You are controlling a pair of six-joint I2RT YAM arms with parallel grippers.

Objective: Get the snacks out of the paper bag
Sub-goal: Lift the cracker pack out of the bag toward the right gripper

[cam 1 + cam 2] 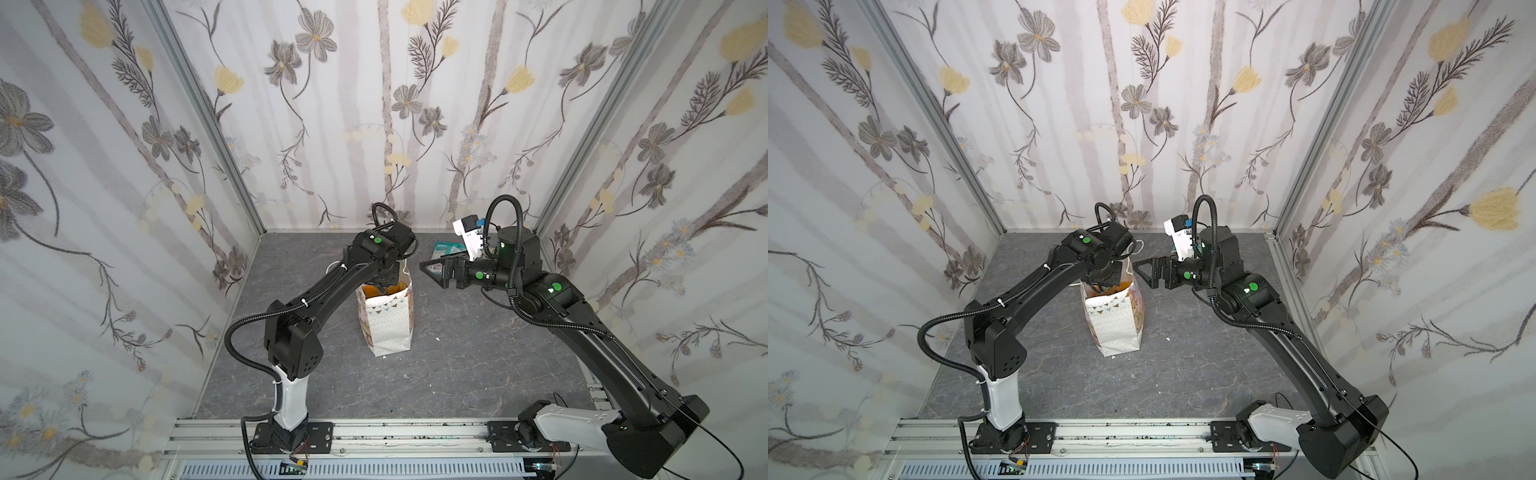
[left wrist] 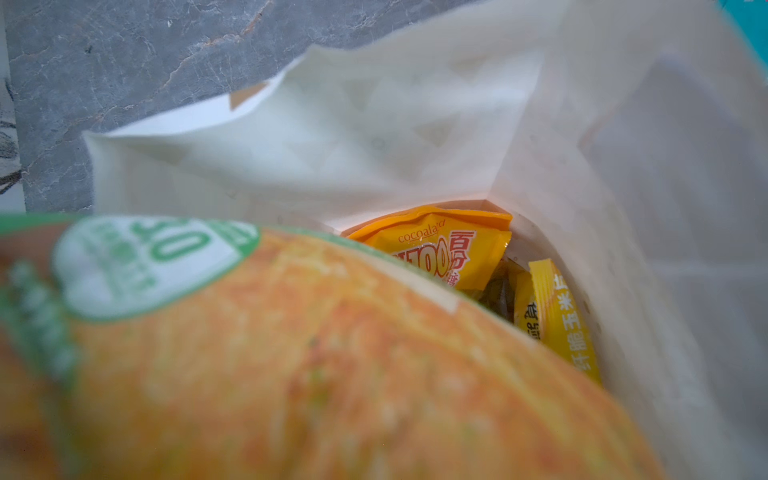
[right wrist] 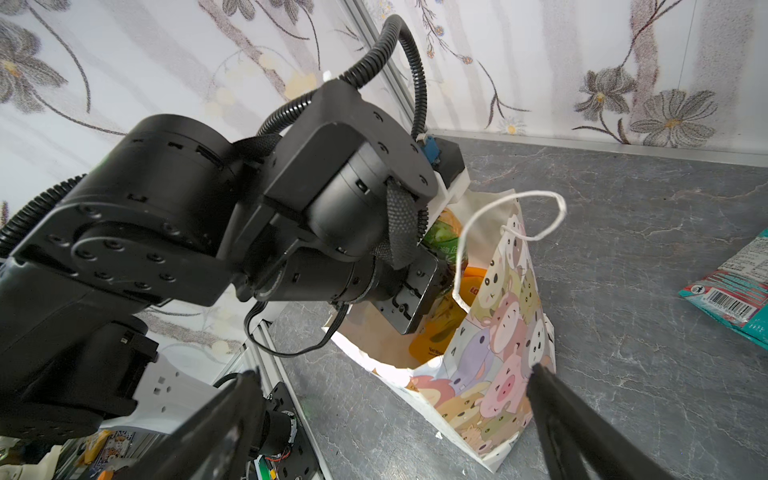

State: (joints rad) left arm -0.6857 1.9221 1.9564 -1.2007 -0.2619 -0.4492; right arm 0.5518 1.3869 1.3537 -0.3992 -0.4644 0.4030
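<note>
Where it stands upright midway between the side edges of the grey table (image 1: 478,374), the white cartoon-printed paper bag (image 3: 503,353) is faced by the right gripper (image 3: 392,372), jaws spread wide. At its mouth the large orange-yellow foil packet (image 2: 332,353) is clamped by the left gripper (image 1: 384,286). A barcode on the teal foil packet (image 3: 735,291) near the back edge is shown by the right wrist view alone; "cocoala" and "100" on the orange foil packet (image 2: 440,249) and Chinese characters on the yellow foil packet (image 2: 557,316), by the left.
</note>
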